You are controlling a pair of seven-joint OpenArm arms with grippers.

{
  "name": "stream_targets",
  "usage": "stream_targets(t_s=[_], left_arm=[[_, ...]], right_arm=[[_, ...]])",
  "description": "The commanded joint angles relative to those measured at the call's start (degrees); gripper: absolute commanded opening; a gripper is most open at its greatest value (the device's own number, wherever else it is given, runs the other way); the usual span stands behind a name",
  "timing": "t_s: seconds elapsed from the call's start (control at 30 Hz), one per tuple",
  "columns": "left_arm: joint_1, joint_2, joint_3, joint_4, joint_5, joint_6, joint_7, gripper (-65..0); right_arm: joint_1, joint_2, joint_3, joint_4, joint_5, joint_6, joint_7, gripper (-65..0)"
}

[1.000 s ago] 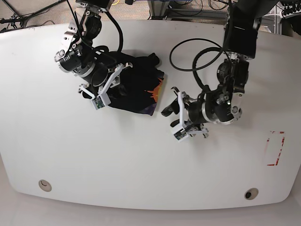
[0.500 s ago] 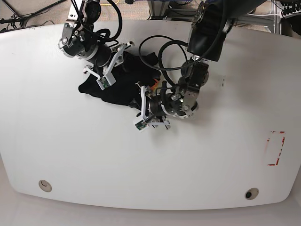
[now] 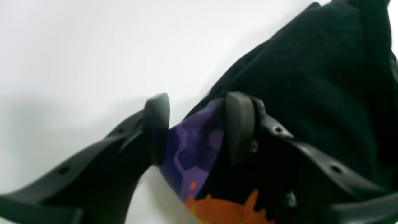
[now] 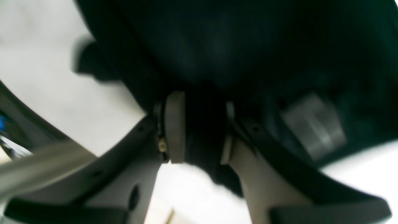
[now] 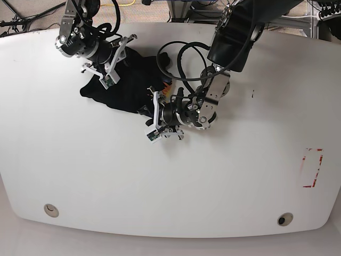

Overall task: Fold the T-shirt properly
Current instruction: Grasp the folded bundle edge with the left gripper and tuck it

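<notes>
Item: T-shirt (image 5: pixel 130 85), black, bunched on my white table (image 5: pixel 80 176), upper left. My left gripper (image 3: pixel 196 124): jaws parted, straddling its purple-printed edge. My right gripper (image 4: pixel 199 127): pinching a black fold, I think; that view is blurred.

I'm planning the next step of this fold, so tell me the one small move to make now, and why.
Probably close the left gripper. In the left wrist view its jaws stand apart, straddling the purple-printed edge of the black T-shirt without pinching it, so lifting now would likely leave the cloth behind on the white table. The right gripper is shut on a fold of the T-shirt.
</notes>
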Motion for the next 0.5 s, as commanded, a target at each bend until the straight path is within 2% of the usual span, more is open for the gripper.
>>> stream_targets(t_s=[0.0, 0.23, 0.47], left_arm=[[-1.12, -0.8, 0.04, 0.65, 0.39, 0.05, 0.21, -38.6], [-0.95, -1.68, -0.05, 0.65, 0.39, 0.05, 0.38, -38.6], [-0.86, -3.79, -0.23, 1.09, 0.3, 0.05, 3.2, -38.6]], right_arm=[[-0.31, 0.83, -0.04, 1.79, 1.4, 0.12, 0.11, -49.8], [-1.1, 4.17, 5.5, 1.53, 10.45, 0.12, -0.15, -49.8], [0.13, 6.54, 8.4, -0.14, 10.63, 0.12, 0.2, -49.6]])
